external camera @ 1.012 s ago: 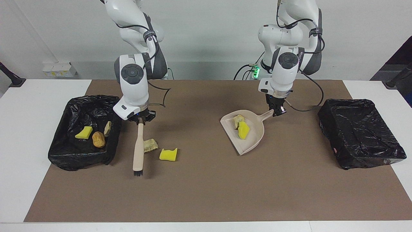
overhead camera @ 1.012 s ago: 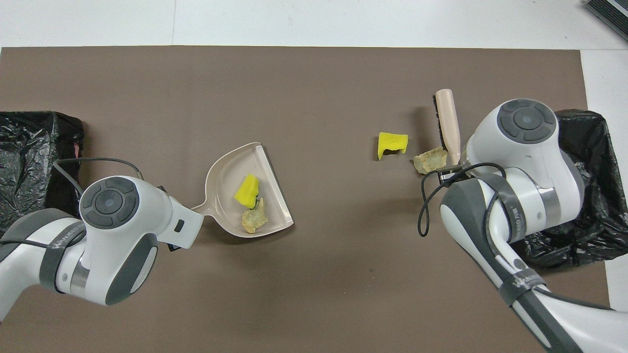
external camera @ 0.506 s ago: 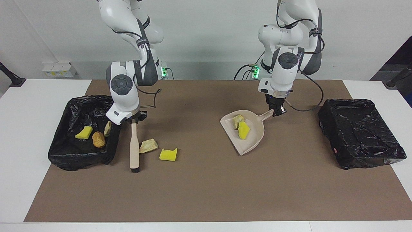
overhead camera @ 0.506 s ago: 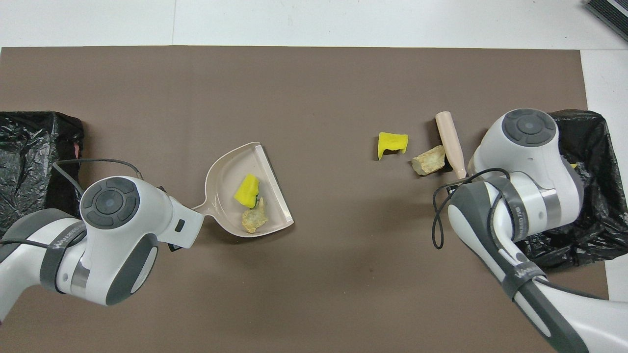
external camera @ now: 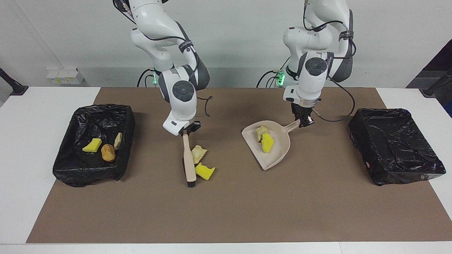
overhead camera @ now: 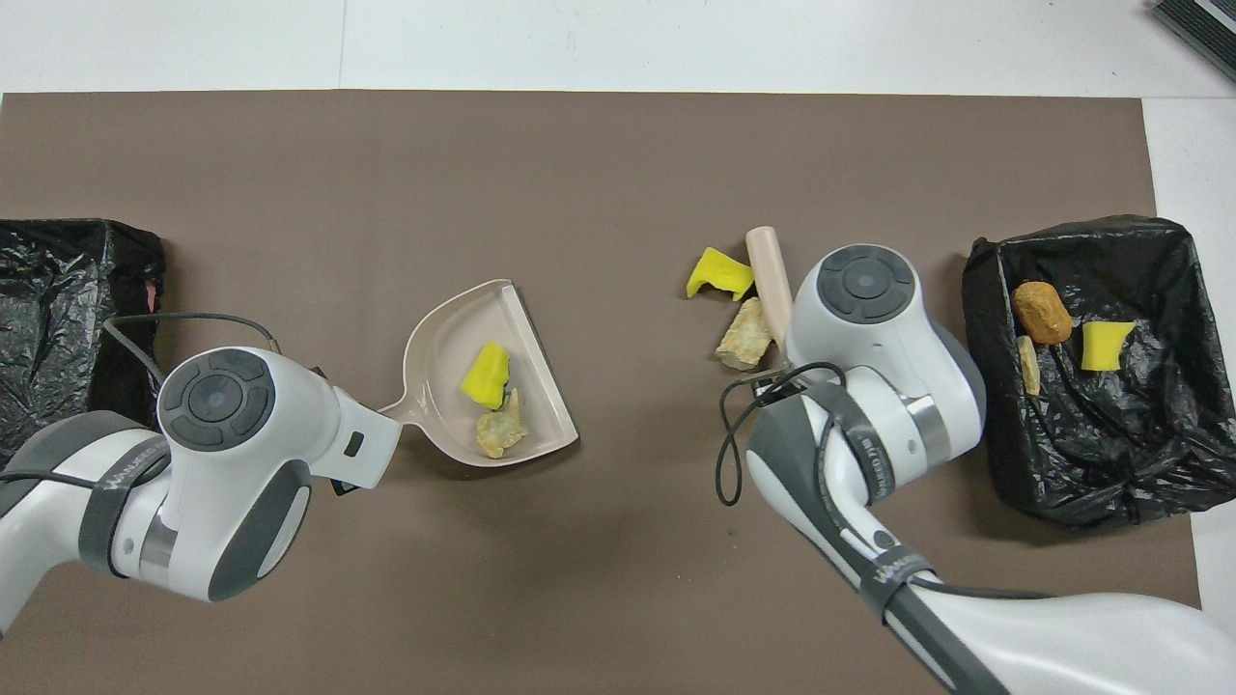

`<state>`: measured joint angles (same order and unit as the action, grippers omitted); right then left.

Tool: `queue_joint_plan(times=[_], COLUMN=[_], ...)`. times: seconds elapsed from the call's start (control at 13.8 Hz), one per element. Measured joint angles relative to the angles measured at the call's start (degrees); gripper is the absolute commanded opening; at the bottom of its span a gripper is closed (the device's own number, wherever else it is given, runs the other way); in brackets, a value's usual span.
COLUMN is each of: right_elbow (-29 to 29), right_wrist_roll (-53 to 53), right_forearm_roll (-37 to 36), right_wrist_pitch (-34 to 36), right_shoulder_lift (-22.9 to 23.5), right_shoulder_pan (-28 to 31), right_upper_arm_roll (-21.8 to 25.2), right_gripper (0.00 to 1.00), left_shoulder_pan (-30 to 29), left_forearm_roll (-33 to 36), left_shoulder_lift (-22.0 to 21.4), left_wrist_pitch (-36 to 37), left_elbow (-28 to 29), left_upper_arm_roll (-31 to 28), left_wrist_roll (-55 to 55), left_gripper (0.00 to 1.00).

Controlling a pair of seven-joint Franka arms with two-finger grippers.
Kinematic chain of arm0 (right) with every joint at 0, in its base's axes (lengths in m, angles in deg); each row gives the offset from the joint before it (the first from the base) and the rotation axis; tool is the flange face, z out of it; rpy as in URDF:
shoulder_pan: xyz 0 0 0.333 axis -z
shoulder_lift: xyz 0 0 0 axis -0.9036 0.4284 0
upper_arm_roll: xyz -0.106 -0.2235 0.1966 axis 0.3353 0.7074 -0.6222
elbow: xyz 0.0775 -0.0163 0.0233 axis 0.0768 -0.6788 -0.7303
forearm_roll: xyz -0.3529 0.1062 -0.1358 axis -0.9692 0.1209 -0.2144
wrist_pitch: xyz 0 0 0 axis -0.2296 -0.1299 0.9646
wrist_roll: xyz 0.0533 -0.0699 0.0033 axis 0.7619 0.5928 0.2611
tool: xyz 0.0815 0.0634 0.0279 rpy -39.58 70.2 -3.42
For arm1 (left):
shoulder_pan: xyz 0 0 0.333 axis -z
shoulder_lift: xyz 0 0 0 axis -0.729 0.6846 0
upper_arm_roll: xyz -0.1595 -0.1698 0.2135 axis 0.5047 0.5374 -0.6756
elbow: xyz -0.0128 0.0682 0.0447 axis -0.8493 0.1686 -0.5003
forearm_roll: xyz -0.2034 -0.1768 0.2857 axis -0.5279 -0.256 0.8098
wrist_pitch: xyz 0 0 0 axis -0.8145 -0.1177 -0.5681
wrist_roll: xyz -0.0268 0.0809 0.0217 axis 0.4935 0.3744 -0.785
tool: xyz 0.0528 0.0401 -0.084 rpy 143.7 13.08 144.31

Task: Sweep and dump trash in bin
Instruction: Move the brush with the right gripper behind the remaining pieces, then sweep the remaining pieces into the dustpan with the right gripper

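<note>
Trash: 7 bits, 3 spots. On brown mat [external camera: 226,211], mid frame in facing view: beige chunk [external camera: 198,153] & yellow sponge bit [external camera: 205,171], both touching brush [external camera: 189,162], on the side toward dustpan. In beige dustpan [external camera: 279,155], center-right of facing view: beige chunk in pan [external camera: 261,132] + yellow sponge in pan [external camera: 267,142], touching each other. In black-lined bin [external camera: 92,144], left of facing view: yellow sponge in bin [external camera: 92,145], brown lump [external camera: 108,152], thin beige chunk in bin [external camera: 118,140].

Right gripper [external camera: 186,129]: clamped on brush handle top, brush lying long on mat, bristles at low end. In overhead view, big white wrist hides most of handle & grip.

Left gripper [external camera: 303,118]: clamped on dustpan handle tip, pan flat on mat, mouth facing brush. Wrist blocks grip in overhead view too.

Second black-lined bin [external camera: 395,150], right of facing view: well apart from pan. Black cable [external camera: 339,113] loops by left wrist. Small white box [external camera: 65,76] upper left by wall.
</note>
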<state>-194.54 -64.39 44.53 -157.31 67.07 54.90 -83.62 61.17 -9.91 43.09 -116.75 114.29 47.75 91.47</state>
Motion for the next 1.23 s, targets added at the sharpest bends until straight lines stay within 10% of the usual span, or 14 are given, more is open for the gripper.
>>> queue_joint_plan(times=[1.23], right_elbow=[9.0], right_wrist_roll=[12.1], right_forearm_roll=[14.7], right_wrist_pitch=[0.2], right_shoulder_lift=[2.7], right_shoulder_pan=[-22.6], right_upper_arm_roll=[-0.1], right_gripper=[0.0], left_shoulder_pan=[-0.2], left_forearm_roll=[0.0], left_shoulder_lift=[0.0], left_wrist_pitch=[0.0], left_elbow=[0.3], left_upper_arm_roll=[0.0], left_wrist_roll=[0.0], left_gripper=[0.0])
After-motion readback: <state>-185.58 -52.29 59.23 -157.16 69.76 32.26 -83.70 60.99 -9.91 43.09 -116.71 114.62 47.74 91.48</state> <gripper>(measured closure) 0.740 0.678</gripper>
